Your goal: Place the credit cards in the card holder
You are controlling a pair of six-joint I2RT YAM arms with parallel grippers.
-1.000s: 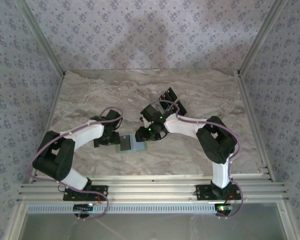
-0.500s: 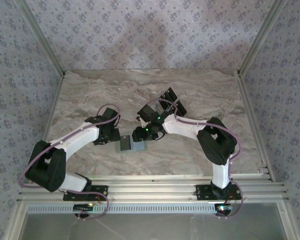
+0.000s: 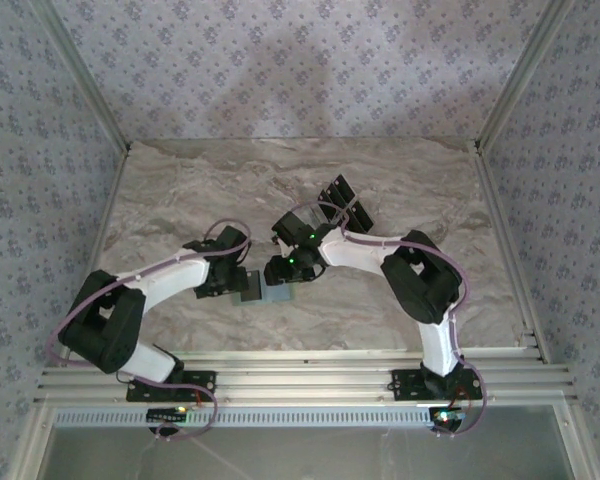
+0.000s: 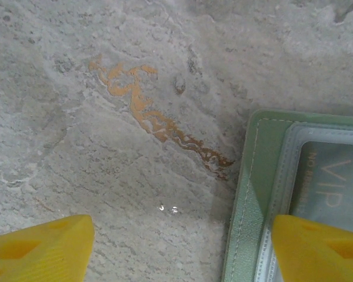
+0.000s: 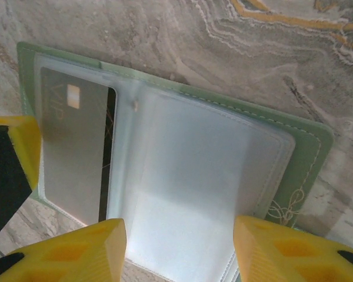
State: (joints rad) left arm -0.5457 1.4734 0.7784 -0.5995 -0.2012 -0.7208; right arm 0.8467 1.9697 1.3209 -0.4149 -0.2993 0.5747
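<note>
One card (image 5: 70, 158) is seen tucked in the opened card holder (image 5: 309, 141). Left gripper (image 4: 176, 241) and right gripper (image 5: 179, 238) are spread apart, nothing gripped. Next card probably needs to be fetched.

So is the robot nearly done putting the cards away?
Partly. Done: one grey VIP card sits inside the open card holder. In hand: nothing; the left gripper and right gripper are both open over the holder, with no card between them. Still to do: the clear pocket beside that card looks empty. Dark things lie further back on the table, too small to tell if they are cards.
</note>
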